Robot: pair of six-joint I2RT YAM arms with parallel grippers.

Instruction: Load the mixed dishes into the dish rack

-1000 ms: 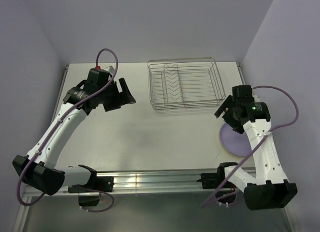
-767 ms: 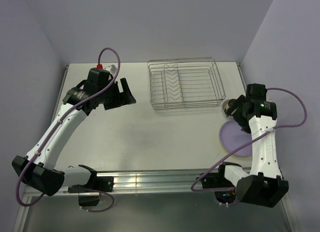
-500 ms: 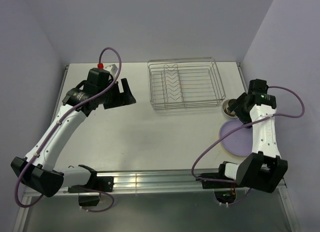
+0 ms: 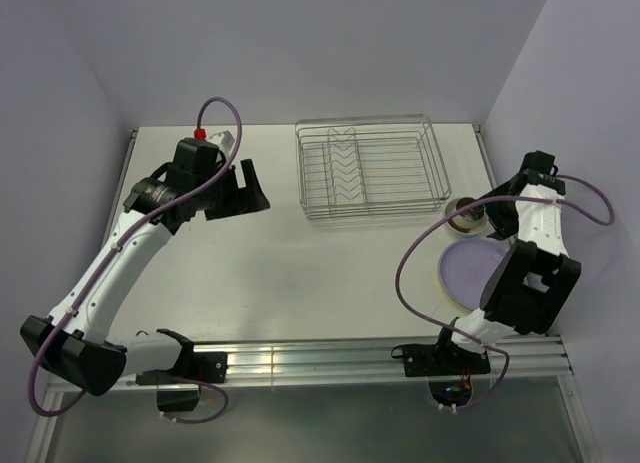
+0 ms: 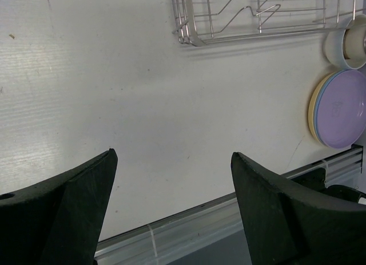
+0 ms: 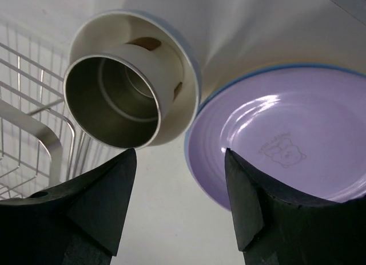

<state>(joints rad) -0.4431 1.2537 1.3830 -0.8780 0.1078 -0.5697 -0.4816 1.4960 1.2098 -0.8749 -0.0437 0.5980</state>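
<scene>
Right gripper (image 6: 178, 162) swung toward cup (image 6: 111, 102), jaws spread; left gripper (image 5: 172, 156) also spread

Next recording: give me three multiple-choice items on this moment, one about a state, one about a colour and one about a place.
1. The dish rack holds: A) no dishes; B) one plate; C) three plates.
2. The top plate of the stack is: A) orange-yellow; B) blue; C) lavender.
3. The white cup sits: A) in the rack; B) inside the white bowl; C) on the top plate.

Key:
1. A, the top view shows only bare wires in the rack.
2. C, the right wrist view shows lavender uppermost.
3. B, the bowl's rim rings the cup.
</scene>
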